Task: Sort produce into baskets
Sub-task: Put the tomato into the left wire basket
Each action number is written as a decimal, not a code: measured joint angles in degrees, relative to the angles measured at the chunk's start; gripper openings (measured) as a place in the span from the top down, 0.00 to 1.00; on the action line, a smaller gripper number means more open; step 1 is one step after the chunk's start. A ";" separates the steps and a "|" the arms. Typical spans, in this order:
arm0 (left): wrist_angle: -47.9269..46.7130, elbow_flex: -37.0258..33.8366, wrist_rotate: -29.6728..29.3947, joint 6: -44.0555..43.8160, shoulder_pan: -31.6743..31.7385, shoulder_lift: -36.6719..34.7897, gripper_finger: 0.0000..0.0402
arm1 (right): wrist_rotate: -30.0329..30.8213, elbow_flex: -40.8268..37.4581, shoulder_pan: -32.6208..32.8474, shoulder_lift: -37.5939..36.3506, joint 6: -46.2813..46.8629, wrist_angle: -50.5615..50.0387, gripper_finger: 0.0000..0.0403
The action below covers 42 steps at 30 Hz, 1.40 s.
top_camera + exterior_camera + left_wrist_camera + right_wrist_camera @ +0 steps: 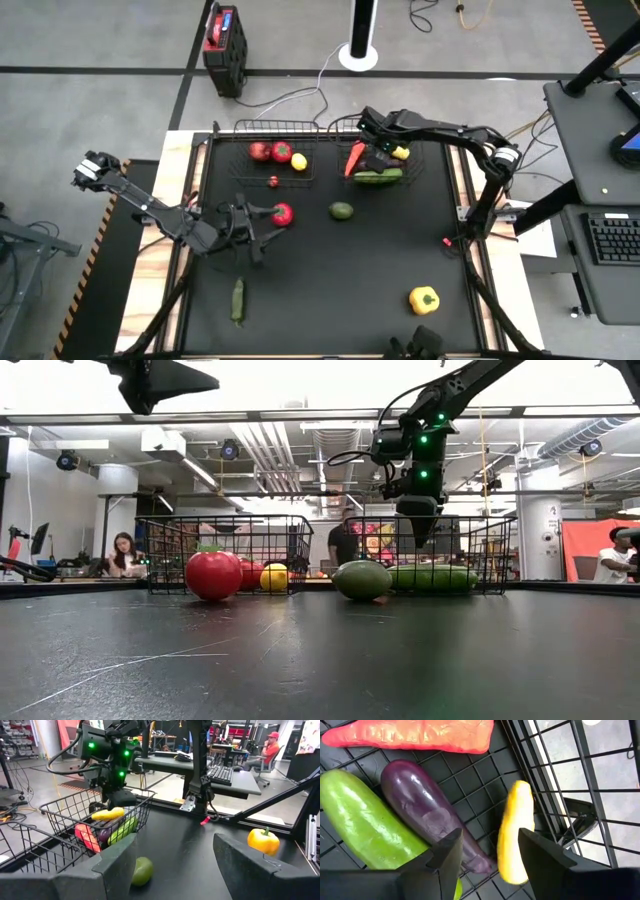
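From above, the right tool (385, 150) hangs over the right-hand black wire-mesh basket (432, 135), with the small yellow squash (400, 152) just beside its tips, an orange carrot (354, 160) on its far side and a long green cucumber (378, 177) lying below it at the basket's edge. The left tool (262, 212) hangs well above the black worktop (330, 280), a red tomato (283, 213) just ahead of its fingers. The left-hand wire basket (245, 128) holds two red fruits and a lemon; an avocado, a yellow pepper and a second green vegetable lie loose on the worktop.

At worktop level, the right tool (418, 520) points down into its basket, above the green cucumber; the tomato stands in front of the other basket.

The left wrist camera shows the left tool (172, 862) spread wide and empty, the green avocado (142, 871) between and beyond its fingers.

The right wrist camera shows the right tool (487, 850) with a clear gap between its fingers, the squash beyond that gap beside a purple eggplant (427, 810). Whether either finger touches the squash, I cannot tell; it does not look clamped.

The squash lies against the basket's side wires, so if a finger catches it or the mesh on the way up, it could be dragged out over the low wall or the basket tugged askew.
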 joint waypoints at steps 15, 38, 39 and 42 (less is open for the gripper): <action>-4.33 0.00 -1.89 -7.87 0.00 0.02 0.39 | -4.66 0.00 5.05 -12.62 8.36 -0.28 0.55; -24.41 6.74 1.96 -30.32 -0.22 5.03 0.39 | -0.36 -1.35 33.93 -23.55 21.89 5.33 0.55; -28.12 8.48 1.98 -32.83 -0.22 6.29 0.39 | -0.03 -1.64 35.01 -23.44 21.98 6.83 0.55; -42.04 14.30 1.91 -41.07 -0.20 10.63 0.39 | 0.94 -2.63 37.95 -23.23 21.75 11.11 0.55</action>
